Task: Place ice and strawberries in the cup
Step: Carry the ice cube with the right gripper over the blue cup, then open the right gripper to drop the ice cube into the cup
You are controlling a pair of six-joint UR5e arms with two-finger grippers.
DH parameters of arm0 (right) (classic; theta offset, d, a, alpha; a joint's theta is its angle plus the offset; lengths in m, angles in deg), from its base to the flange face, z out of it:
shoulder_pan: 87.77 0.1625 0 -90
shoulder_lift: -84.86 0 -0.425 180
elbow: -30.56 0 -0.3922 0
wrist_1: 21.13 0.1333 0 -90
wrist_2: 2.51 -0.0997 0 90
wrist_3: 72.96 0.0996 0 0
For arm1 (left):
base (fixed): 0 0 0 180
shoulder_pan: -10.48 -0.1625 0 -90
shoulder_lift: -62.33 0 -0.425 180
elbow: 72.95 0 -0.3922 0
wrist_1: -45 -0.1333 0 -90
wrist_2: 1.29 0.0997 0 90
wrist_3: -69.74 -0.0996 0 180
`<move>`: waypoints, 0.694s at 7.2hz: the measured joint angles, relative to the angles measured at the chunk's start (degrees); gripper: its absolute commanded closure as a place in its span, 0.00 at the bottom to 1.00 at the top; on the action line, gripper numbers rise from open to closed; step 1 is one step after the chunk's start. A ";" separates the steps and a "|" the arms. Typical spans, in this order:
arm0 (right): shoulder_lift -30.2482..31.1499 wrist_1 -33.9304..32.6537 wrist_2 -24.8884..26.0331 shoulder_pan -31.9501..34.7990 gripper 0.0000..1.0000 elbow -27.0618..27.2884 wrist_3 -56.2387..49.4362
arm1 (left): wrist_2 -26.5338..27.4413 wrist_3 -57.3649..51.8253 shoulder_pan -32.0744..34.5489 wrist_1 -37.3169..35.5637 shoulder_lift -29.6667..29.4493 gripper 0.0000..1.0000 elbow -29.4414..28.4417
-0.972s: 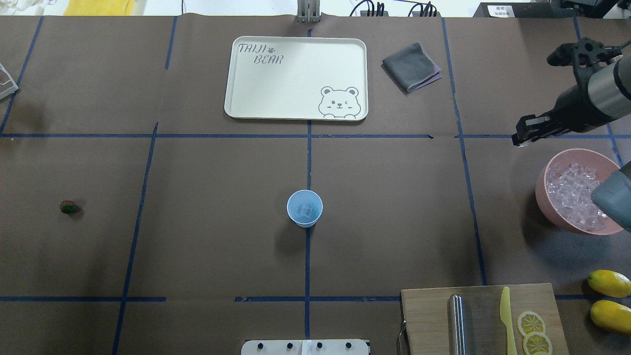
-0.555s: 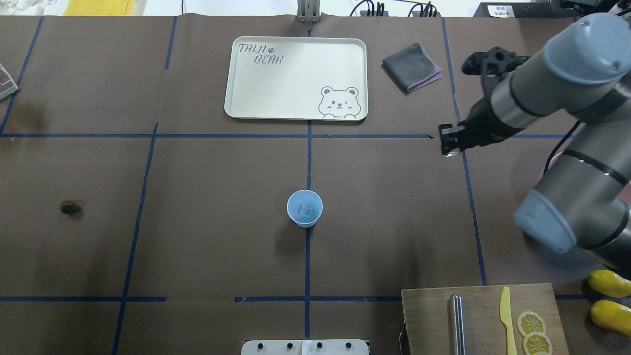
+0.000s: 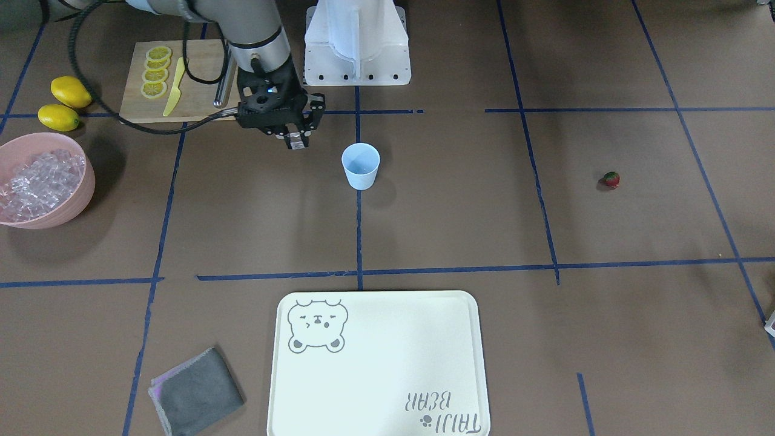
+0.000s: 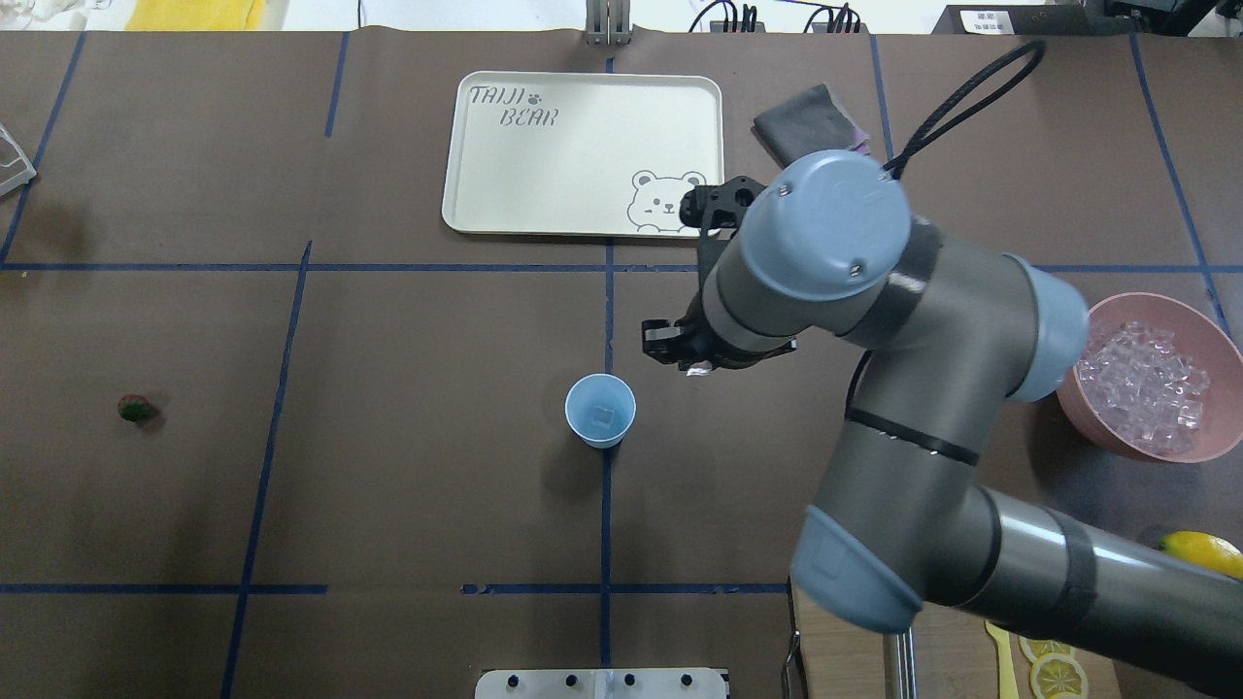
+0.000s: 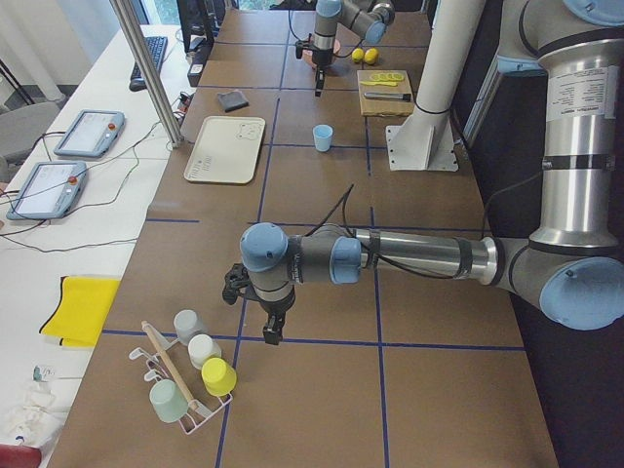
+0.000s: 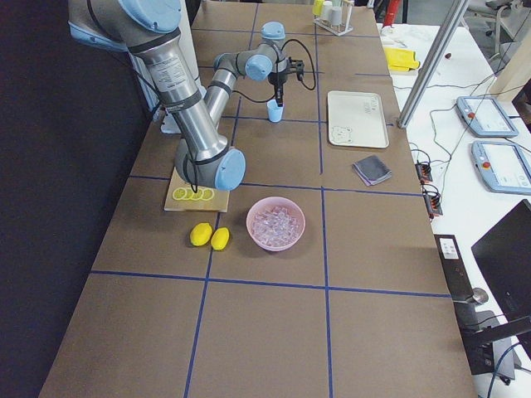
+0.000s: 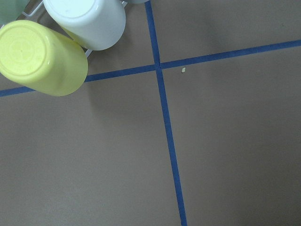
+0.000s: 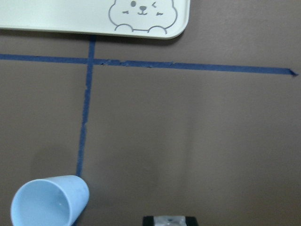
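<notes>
The light blue cup [image 4: 601, 411] stands upright at the table's middle with one ice cube [image 4: 603, 417] inside. It also shows in the front view [image 3: 361, 165] and the right wrist view [image 8: 49, 200]. My right gripper [image 4: 691, 367] hangs above the table just right of the cup, shut on a clear ice cube [image 8: 169, 220]. The heap of ice [image 4: 1144, 383] fills a pink bowl [image 4: 1194, 452] at the right. The strawberry [image 4: 134, 409] lies alone at the far left. My left gripper [image 5: 271, 331] shows only in the exterior left view, so I cannot tell its state.
A cream bear tray [image 4: 583, 155] and a grey cloth [image 4: 798, 121] lie at the far side. A cutting board [image 3: 194, 91] with lemon slices and a knife, and two lemons [image 3: 63, 100], sit near the robot's base. A rack of upturned cups [image 7: 42, 59] is beside my left wrist.
My right arm has swung left from above the pink bowl to beside the cup, carrying an ice cube. The cup and strawberry have not moved.
</notes>
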 measured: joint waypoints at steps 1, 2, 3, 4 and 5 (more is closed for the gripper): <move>-3.62 -0.04 2.56 -2.35 0.94 -3.45 2.64 | 0.02 0.00 -0.02 0.00 0.00 0.00 0.00; -6.75 -0.02 4.45 -3.92 0.94 -7.12 4.31 | 0.00 0.00 -0.05 0.00 0.03 0.00 0.00; -8.78 0.08 6.01 -4.97 0.93 -10.16 5.28 | -0.01 0.00 -0.05 0.00 0.06 0.00 0.00; -9.45 0.15 7.02 -5.68 0.79 -11.83 5.67 | -0.02 0.00 -0.05 0.00 0.08 0.00 0.00; -9.52 0.19 7.69 -6.19 0.09 -12.57 5.76 | -0.02 0.00 -0.06 0.00 0.08 0.00 0.00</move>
